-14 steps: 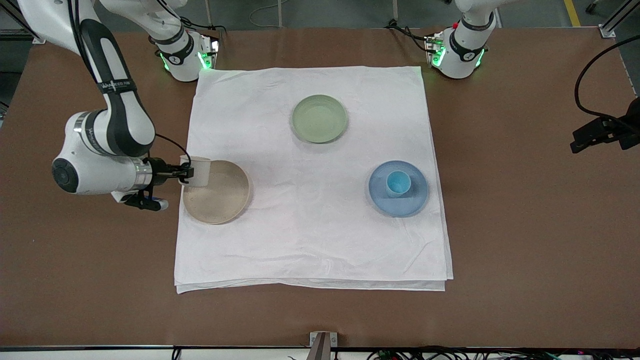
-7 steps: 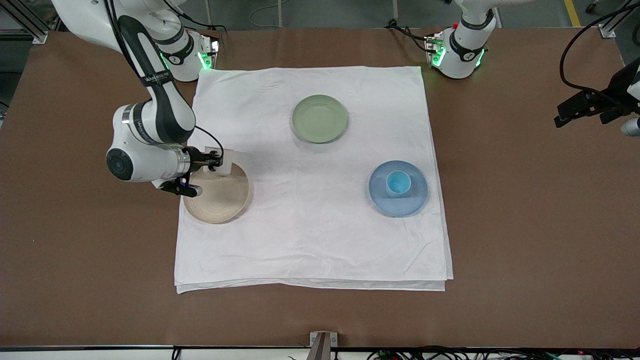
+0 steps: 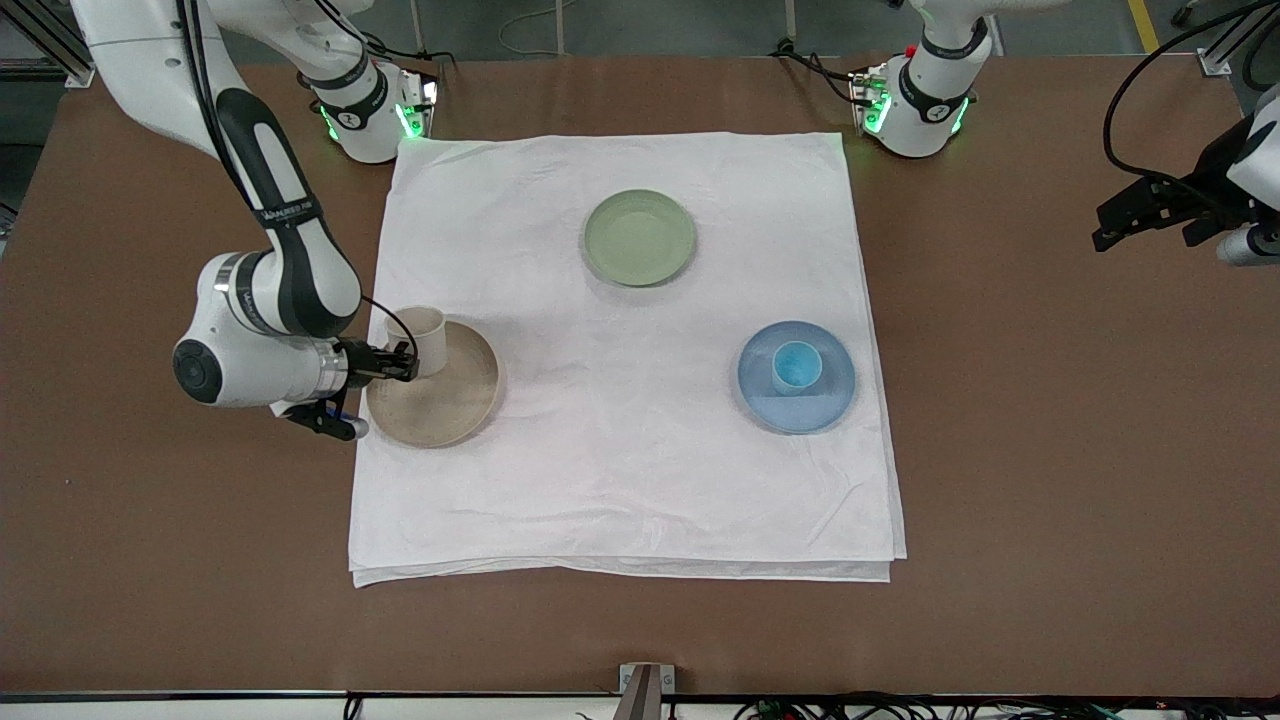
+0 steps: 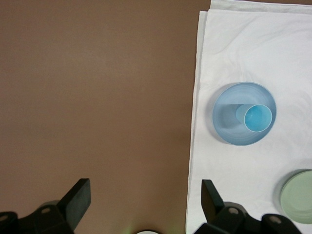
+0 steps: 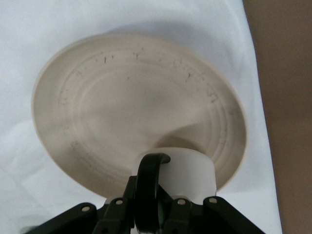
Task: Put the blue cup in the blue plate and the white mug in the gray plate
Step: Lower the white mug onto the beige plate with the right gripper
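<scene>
The white mug (image 3: 420,335) stands upright over the rim of the gray plate (image 3: 440,395), at the edge toward the right arm's end. My right gripper (image 3: 400,362) is shut on the mug. In the right wrist view the mug (image 5: 187,170) sits against the ridged plate (image 5: 122,107); I cannot tell whether it touches. The blue cup (image 3: 797,365) stands upright in the blue plate (image 3: 830,400); the left wrist view also shows cup (image 4: 257,118) and plate (image 4: 226,122). My left gripper (image 3: 1105,238) hangs open and empty over bare table (image 4: 145,200).
A pale green plate (image 3: 639,237) lies empty on the white cloth (image 3: 620,480), farther from the front camera than the other two plates; part of it shows in the left wrist view (image 4: 298,196). Brown table surrounds the cloth.
My right gripper has swung the mug over the gray plate and back toward the right arm's end, lower at the plate's rim. My left gripper has drifted slightly toward the cloth.
</scene>
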